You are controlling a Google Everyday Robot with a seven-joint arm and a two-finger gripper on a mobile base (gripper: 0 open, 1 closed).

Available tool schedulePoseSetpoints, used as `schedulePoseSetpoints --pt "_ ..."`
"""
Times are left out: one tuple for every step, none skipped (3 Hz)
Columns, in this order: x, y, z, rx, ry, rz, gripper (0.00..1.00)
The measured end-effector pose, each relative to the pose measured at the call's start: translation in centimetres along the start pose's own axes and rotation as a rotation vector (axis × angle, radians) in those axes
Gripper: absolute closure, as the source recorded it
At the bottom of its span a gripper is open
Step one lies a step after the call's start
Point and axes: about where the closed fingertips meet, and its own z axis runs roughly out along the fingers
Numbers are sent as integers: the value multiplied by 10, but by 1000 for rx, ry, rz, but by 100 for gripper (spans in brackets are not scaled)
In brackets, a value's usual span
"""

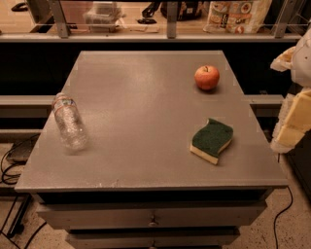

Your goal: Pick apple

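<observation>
In the camera view, the gripper [293,119] hangs at the right border, only partly in frame. It sits just off the right edge of the grey table [141,160]. Whether it is released or clenched cannot be told from what shows, and nothing is visibly held in it.

Taking the green sponge [212,140] as landmark, the gripper is to its right, beyond the table edge and at roughly the same depth. The apple [207,77] stands beyond the sponge, toward the far edge of the table and well apart from it, with its stem up.

So the apple lies from the gripper toward the left of the view and farther back. The move to come is, I judge, a diagonal reach inward over the table's right edge. The apple is round, so no axis favours one approach angle.

The sponge lies nearer than that line and probably stays clear of the reach. It would matter only if the arm swept low across the near right part of the table.

A clear plastic water bottle [69,122] lies on its side far to the left of the sponge, out of the way. Behind the table, well beyond the sponge, a railed shelf [146,35] carries printed bags [238,14]. Nothing touches the apple.
</observation>
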Motion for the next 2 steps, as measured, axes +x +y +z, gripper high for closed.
schedulePoseSetpoints --pt "0 0 0 0 0 0 0" --pt "-1 -8 6 -25 -88 38 0"
